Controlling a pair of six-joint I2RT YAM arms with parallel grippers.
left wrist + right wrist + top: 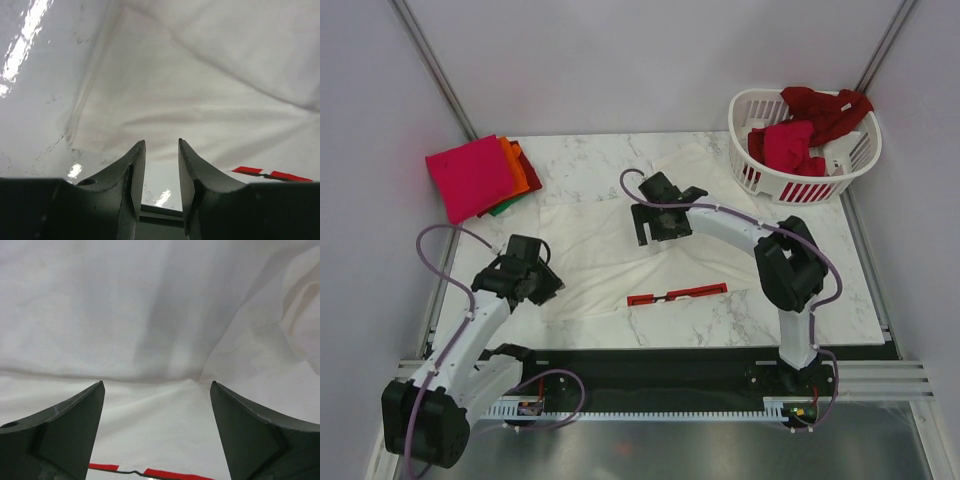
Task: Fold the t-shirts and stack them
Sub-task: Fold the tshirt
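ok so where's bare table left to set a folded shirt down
Bare marble lies at the far edge between the folded stack and the white t-shirt, and along the near edge below the red strip. The centre and the basket corner are crowded.

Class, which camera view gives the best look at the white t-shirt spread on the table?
The top external view: it alone shows almost the whole white t-shirt spread on the marble table. The left wrist view shows only one wrinkled edge lying on the table; the right wrist view only a close patch of folds.
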